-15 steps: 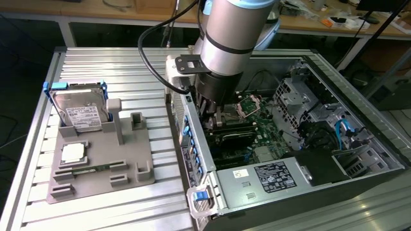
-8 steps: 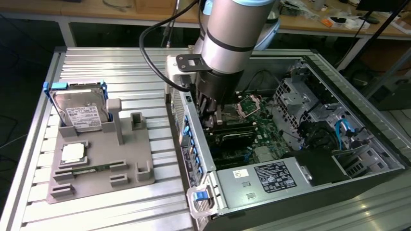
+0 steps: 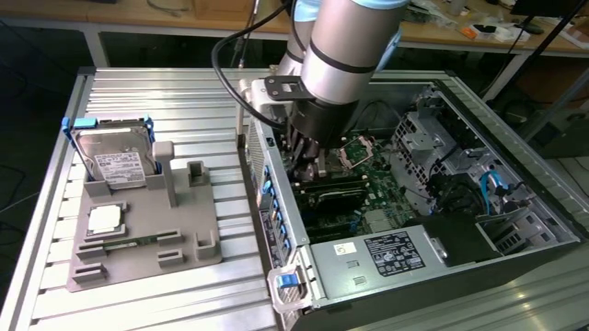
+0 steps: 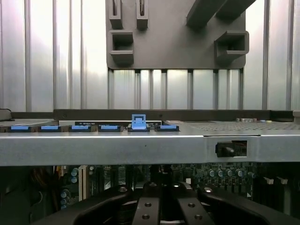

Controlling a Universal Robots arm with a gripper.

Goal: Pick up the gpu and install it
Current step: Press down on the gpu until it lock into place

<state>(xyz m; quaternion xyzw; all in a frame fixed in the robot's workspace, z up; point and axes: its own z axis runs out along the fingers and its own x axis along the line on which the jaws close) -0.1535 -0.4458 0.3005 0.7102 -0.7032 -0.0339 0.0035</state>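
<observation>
Silver ribbed aluminium is spreading under the grey plastic parts stand (image 3: 138, 234) at the exterior view's left, where the boxy hard drive (image 3: 115, 162) is standing on edge and the slim green memory stick (image 3: 129, 241) is standing on edge too. The gripper (image 3: 304, 165) is reaching into the open steel computer case (image 3: 368, 276) at frame centre, its black fingers (image 4: 147, 211) pressing fully together. They are pinching nothing. Just beneath them a thin dark strip, probably the gpu (image 3: 332, 191), is sitting edge-on over the green motherboard (image 3: 368, 172). I am judging misalignment the main risk: a tilted card could be jamming against the slot or scraping nearby components, and a thin smooth edge could be slipping between the pads.
</observation>
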